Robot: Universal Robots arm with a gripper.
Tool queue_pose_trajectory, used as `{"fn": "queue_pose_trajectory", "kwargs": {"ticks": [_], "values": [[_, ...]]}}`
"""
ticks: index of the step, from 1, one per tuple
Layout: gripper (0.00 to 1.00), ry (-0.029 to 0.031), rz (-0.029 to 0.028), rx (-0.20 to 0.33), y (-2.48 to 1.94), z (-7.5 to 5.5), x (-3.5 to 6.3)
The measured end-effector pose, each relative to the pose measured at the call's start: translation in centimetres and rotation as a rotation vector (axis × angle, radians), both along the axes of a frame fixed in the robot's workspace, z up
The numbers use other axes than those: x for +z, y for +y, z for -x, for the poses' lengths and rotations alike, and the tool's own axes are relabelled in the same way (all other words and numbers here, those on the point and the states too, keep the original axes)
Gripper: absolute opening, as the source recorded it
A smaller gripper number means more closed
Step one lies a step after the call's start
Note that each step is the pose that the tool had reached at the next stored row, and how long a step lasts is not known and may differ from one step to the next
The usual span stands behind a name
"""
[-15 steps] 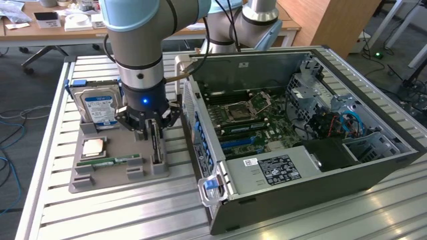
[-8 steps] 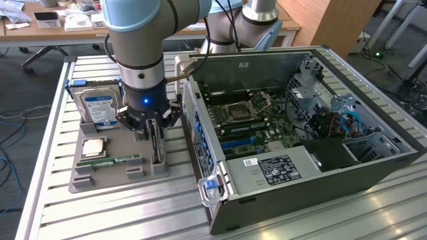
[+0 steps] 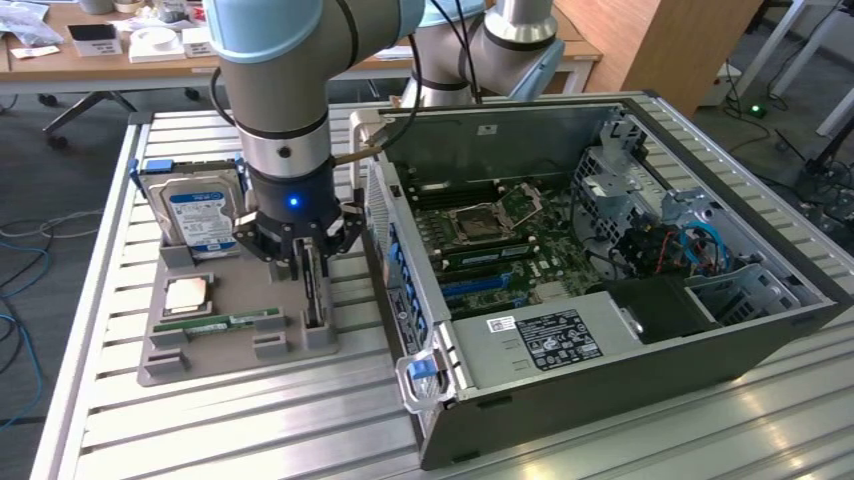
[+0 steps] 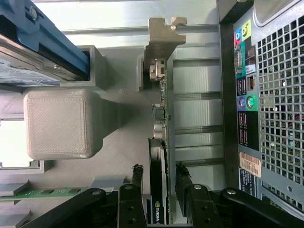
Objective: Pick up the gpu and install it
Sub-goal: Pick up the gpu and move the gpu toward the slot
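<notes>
Black gripper (image 3: 310, 262) (image 4: 159, 166) poised over thin dark gpu card with silvery bracket (image 3: 312, 292) (image 4: 162, 111), upright on edge in grey plastic holder (image 3: 214, 365) beside open computer case (image 3: 627, 350); fingers (image 4: 137, 183) part-spread astride card, narrow gaps either side.

Black on the gripper (image 3: 310, 262). Dark board, green edge and silvery bracket on the gpu (image 4: 165, 109). Silver with a blue-and-white label on the hard drive (image 3: 200, 212), at ten o'clock from the gpu in the exterior view. Plain grey for the holder (image 3: 220, 360); green for the memory stick (image 3: 220, 322). Dark grey on the computer case (image 3: 601, 390), green on its motherboard (image 3: 534, 250). Silvery ribbed slats across the tabletop (image 3: 267, 430). Pale blue caps on the grey arm (image 3: 274, 60).
</notes>
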State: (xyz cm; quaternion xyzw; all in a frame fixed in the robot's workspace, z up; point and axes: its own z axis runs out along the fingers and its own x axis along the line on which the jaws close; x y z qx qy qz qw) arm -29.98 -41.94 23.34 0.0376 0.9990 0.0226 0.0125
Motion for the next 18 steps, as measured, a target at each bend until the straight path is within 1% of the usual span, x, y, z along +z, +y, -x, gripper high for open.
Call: {"fn": "queue_pose_trajectory", "kwargs": {"ticks": [9, 11, 12, 18], "values": [[0.42, 0.0000, 0.0000, 0.000, 0.00, 0.00, 0.00], [0.40, 0.0000, 0.0000, 0.000, 0.00, 0.00, 0.00], [0.33, 0.0000, 0.0000, 0.000, 0.00, 0.00, 0.00], [0.33, -0.0001, -0.0001, 0.000, 0.00, 0.01, -0.01]]}}
